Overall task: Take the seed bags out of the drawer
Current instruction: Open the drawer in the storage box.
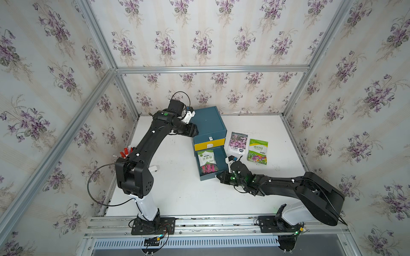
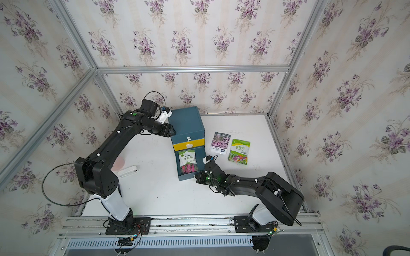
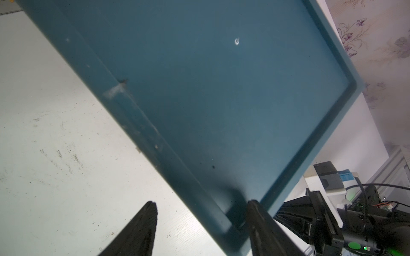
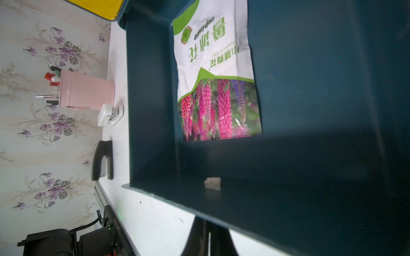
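- Nearest me, the right arm's black two-fingered gripper (image 1: pixel 218 176) sits low at the near right corner of the pulled-out dark teal bottom drawer (image 1: pixel 207 177). Its wrist view shows the fingers (image 4: pixel 199 239) pressed together below the drawer's front lip, clenched on nothing I can see.
- Inside that drawer lies one flat, glossy green-and-white seed packet with pink flower spikes (image 1: pixel 207 161). It keeps to the left side, with bare drawer floor to its right.
- On the white tabletop (image 1: pixel 177 195), to the right of the drawer and apart from it, are the other two. One is a green-and-white packet with mixed flowers (image 1: pixel 257 151); just beside it to the left is a grey-topped packet with pink blossoms (image 1: pixel 237 143).
- Behind the open drawer stands the dark teal cabinet (image 1: pixel 207 122), with a shut yellow drawer front (image 1: pixel 202 146) just above it.
- Farthest off, the left gripper (image 1: pixel 194 130) is at the cabinet's upper left edge with its jaws apart. One finger (image 3: pixel 260 221) touches the top's corner and the other hangs over the table, so it looks like bracing rather than a grasp.
- As I read it, two of the three bags are out and the last pick is still to come. The right gripper would need to spread its fingers, clear the front wall and come down on the packet. Pinching an edge of something so flat and slick looks like the tricky part.
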Robot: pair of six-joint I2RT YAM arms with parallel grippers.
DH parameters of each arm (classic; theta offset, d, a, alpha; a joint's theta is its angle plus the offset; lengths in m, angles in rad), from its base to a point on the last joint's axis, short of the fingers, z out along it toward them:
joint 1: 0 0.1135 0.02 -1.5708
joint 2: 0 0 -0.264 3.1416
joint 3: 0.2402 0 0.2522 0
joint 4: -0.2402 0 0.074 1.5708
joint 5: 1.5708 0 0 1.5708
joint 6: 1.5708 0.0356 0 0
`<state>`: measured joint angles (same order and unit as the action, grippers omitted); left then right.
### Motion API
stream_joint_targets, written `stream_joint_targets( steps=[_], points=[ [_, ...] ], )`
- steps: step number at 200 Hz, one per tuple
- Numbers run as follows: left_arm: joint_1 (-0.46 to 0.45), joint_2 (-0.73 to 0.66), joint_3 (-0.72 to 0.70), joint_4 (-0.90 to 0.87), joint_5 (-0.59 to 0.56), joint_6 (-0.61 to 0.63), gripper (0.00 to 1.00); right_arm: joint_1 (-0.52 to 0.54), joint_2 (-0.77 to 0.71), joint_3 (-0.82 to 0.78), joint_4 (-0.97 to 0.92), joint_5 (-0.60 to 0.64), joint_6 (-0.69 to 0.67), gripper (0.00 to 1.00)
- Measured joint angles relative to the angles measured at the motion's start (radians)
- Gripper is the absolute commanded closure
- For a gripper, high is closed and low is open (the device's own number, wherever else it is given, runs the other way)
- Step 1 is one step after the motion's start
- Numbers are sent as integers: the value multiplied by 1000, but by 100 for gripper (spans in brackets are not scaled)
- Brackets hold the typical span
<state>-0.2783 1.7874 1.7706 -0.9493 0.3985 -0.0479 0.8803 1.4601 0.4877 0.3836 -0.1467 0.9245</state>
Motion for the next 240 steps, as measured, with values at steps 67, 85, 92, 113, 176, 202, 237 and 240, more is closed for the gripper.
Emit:
stream_joint_targets(
  steps=[67,85,92,113,176,202,237,240],
  points=[
    [-1,0,0,2,1,5,33,23,-7,6,-30,17,12,83],
    [-1,0,0,3,1,8,33,23,-22,9,-55,27,14,67],
    [-1,0,0,3,1,8,33,23,-31,12,-67,30,11,61],
    [-1,0,0,3,1,11,33,23,-55,28,-98,48,6,51],
    [-1,1,1,3,1,14,33,15,-134,130,-275,52,-32,41],
    [-1,1,1,3,2,14,33,-15,-103,225,-359,50,-73,40],
    [-1,2,3,3,2,14,34,-69,-2,343,-448,24,-133,38],
    [-1,2,3,3,2,14,34,-71,7,352,-456,23,-138,38]
  ],
)
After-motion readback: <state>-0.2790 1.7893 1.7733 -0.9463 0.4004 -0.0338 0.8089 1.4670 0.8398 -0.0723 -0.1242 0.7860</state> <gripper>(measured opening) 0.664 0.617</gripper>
